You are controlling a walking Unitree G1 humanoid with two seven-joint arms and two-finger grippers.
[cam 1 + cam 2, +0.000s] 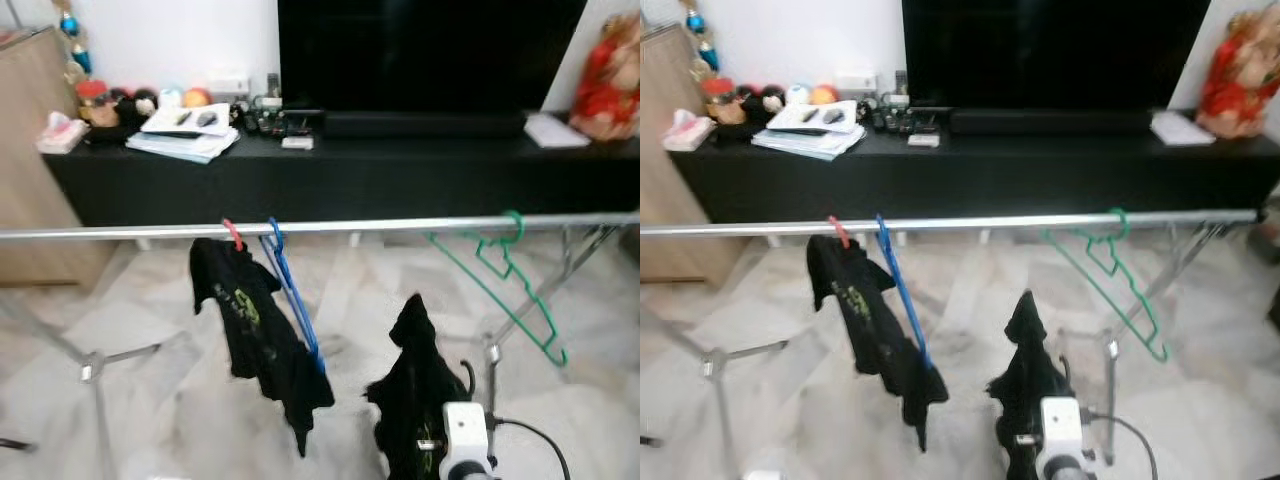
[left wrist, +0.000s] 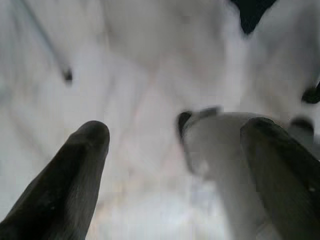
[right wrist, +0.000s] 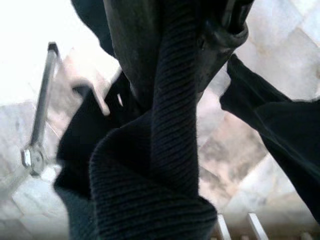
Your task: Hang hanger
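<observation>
A silver rail (image 1: 380, 226) crosses the view in front of me. On it hang a red hanger (image 1: 233, 236) carrying a black T-shirt (image 1: 255, 330), a bare blue hanger (image 1: 296, 300) beside it, and a bare green hanger (image 1: 505, 290) further right. Below the rail, near the middle, my right gripper (image 3: 175, 45) is shut on a black knitted garment (image 1: 412, 385), which it holds up in a bunch; the hook of a black hanger inside it sticks out at the top. My left gripper (image 2: 175, 135) is open over the pale floor, with nothing between its fingers (image 2: 65, 185).
Behind the rail stands a long black TV bench (image 1: 400, 170) with a dark TV (image 1: 430, 50), papers (image 1: 185, 135) and small items. The rack's metal legs (image 1: 95, 365) spread over the marble floor. A wooden cabinet (image 1: 30, 150) stands at the left.
</observation>
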